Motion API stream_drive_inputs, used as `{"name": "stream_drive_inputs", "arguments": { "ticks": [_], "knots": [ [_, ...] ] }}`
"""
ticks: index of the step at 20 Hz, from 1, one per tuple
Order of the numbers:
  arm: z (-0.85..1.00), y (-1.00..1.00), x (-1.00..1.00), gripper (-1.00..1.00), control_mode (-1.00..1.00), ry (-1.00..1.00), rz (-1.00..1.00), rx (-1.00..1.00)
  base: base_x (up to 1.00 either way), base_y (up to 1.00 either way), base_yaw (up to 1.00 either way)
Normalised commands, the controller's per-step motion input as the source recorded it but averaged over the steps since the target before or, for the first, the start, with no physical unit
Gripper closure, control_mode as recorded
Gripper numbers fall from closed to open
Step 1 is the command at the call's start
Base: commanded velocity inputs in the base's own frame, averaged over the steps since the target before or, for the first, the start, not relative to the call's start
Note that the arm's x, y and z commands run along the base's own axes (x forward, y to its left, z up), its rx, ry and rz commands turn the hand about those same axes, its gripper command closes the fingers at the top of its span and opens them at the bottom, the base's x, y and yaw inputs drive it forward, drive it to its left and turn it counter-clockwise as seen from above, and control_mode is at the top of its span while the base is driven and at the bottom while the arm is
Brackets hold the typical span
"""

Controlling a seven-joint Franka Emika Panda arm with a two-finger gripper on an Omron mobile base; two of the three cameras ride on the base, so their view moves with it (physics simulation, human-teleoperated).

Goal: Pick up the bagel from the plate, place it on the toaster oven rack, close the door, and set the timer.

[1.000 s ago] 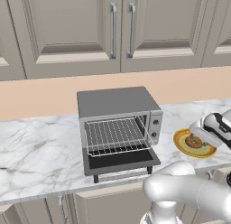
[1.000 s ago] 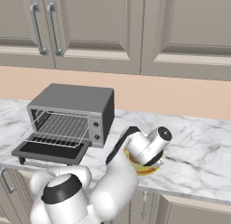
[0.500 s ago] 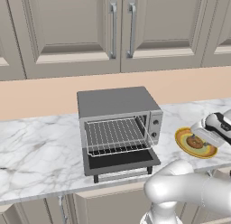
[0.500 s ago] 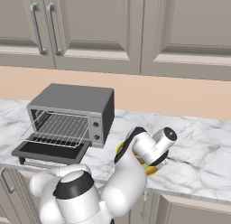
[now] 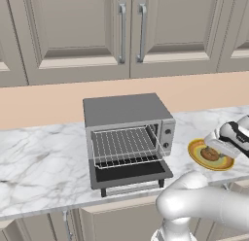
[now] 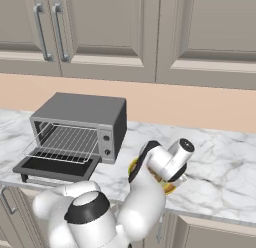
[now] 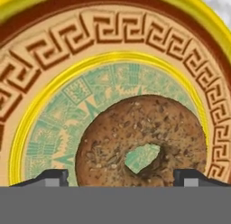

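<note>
Your left base view looks forward and down from behind the arm, with the toaster oven (image 5: 127, 138) at centre and the plate (image 5: 197, 155) at the right edge of the frame. Your right base view faces the same desk (image 6: 220, 172) from the other side, putting the oven (image 6: 77, 129) at left. Both share the oven, plate and cabinets. Your hand view sits very close above the plate (image 7: 58, 42), the bagel (image 7: 140, 139) at lower centre.

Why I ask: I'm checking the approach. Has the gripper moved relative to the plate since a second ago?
Yes. In the left base view the gripper has shifted slightly sideways just above the plate, by the bagel.
</note>
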Motion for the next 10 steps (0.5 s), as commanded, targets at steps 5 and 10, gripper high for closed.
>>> {"name": "stream_drive_inputs", "arguments": {
  "ticks": [5,10],
  "knots": [
    [-0.96,0.06,-0.27,1.00,-1.00,0.01,0.13,-0.08,0.00,0.00,0.00],
    [-0.23,0.01,-0.70,1.00,-1.00,0.00,0.11,0.00,0.00,0.00,0.00]
  ]
}}
